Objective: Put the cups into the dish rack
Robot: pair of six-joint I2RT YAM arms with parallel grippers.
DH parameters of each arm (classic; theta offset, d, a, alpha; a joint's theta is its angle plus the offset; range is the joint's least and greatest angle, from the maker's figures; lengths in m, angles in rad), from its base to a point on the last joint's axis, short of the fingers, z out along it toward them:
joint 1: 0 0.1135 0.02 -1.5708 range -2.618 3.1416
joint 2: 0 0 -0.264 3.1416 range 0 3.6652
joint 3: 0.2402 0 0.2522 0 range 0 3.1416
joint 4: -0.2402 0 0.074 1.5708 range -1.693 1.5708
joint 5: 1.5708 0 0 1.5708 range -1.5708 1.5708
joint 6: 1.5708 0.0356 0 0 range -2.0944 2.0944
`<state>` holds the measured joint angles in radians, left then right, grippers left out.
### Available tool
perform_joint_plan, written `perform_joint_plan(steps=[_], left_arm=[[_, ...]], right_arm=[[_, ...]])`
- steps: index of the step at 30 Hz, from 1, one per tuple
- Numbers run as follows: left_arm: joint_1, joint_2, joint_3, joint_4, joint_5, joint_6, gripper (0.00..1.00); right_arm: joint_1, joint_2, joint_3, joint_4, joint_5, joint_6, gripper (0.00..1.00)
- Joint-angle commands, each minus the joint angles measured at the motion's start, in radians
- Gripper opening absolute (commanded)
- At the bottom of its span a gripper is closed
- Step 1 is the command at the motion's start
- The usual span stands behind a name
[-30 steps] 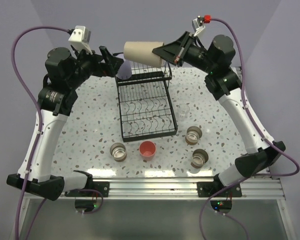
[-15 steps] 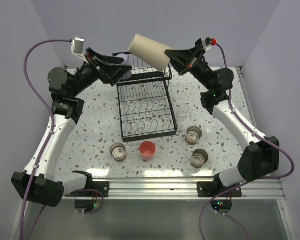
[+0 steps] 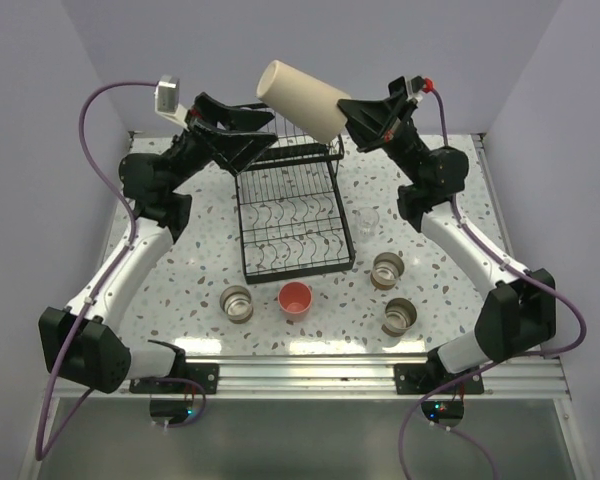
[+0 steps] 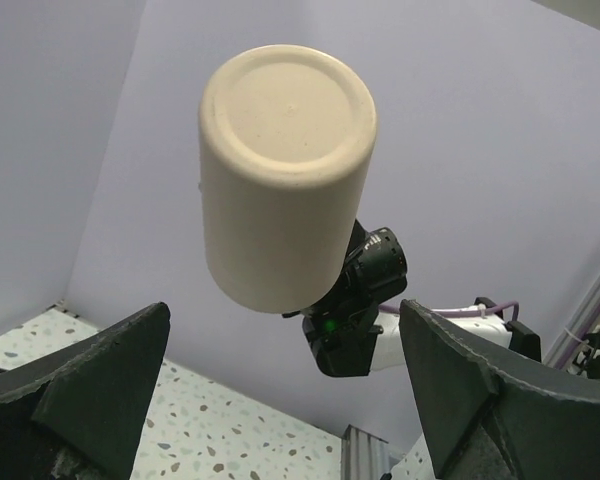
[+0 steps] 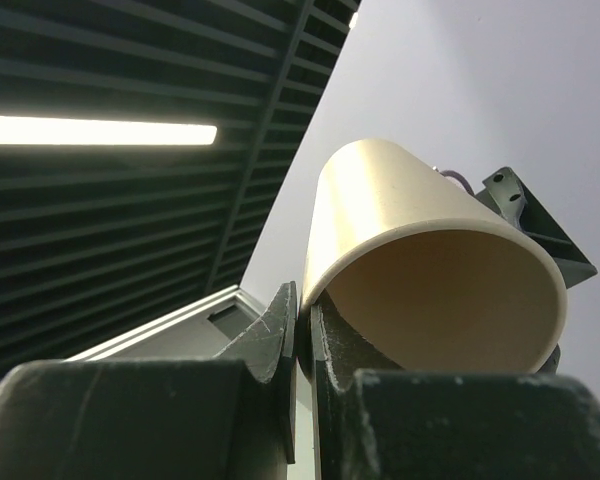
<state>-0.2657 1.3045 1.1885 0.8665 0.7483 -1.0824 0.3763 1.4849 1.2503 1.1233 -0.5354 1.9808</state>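
My right gripper [image 3: 348, 116] is shut on the rim of the tall beige cup [image 3: 302, 96] and holds it high above the far end of the black wire dish rack [image 3: 290, 215], bottom pointing up-left. The right wrist view shows one finger inside the cup [image 5: 430, 270] and one outside, at my gripper [image 5: 306, 330]. My left gripper [image 3: 258, 135] is open and empty, just left of and below the cup [image 4: 280, 180]; its fingers [image 4: 90, 390] are wide apart. A red-pink cup [image 3: 295, 298], a clear glass [image 3: 368, 220] and three tan-and-metallic cups [image 3: 238, 303] [image 3: 388, 268] [image 3: 399, 316] stand on the table. The lavender cup is hidden.
The rack stands mid-table with its raised upper basket [image 3: 300, 155] at the far end, under both grippers. The loose cups sit in front of and right of the rack. Purple walls close in the back and sides. The right arm's wrist [image 4: 355, 300] shows behind the beige cup.
The right gripper has lifted the beige cup higher and tilted its bottom upward. The left gripper has risen and swung right toward the cup, covering the lavender cup seen earlier.
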Motion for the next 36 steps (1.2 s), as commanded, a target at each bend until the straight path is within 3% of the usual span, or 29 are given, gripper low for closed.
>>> perform_joint_plan(steps=[1,13,22,25,26,28,29,32,34,36], left_arm=[[-0.036,0.007,0.043,0.094,-0.059,0.018,1.00],[-0.069,0.015,0.126,-0.004,-0.139,0.102,1.00],[-0.099,0.050,0.167,-0.032,-0.144,0.127,0.84],[-0.115,0.058,0.184,-0.063,-0.147,0.151,0.65],[-0.118,0.059,0.187,-0.076,-0.147,0.154,0.43],[-0.122,0.065,0.198,-0.083,-0.151,0.160,0.20],[-0.124,0.067,0.203,-0.095,-0.155,0.162,0.04],[-0.124,0.076,0.230,-0.154,-0.168,0.185,0.00],[-0.124,0.085,0.273,-0.208,-0.181,0.229,0.00],[-0.125,0.099,0.327,-0.311,-0.193,0.289,0.00]], right_arm=[[0.026,0.003,0.031,0.075,-0.003,0.092,0.00],[0.082,-0.012,-0.063,0.087,-0.011,0.067,0.00],[0.096,0.018,-0.072,0.147,0.046,0.121,0.00],[0.099,0.020,-0.071,0.141,0.043,0.118,0.00],[0.101,0.020,-0.072,0.141,0.043,0.118,0.00],[0.101,0.017,-0.075,0.139,0.038,0.112,0.00],[0.102,0.014,-0.078,0.132,0.028,0.109,0.00],[0.096,-0.008,-0.083,0.048,-0.015,0.055,0.00],[0.089,-0.049,-0.069,-0.087,-0.134,-0.096,0.18],[0.082,-0.086,0.003,-0.534,-0.239,-0.298,0.45]])
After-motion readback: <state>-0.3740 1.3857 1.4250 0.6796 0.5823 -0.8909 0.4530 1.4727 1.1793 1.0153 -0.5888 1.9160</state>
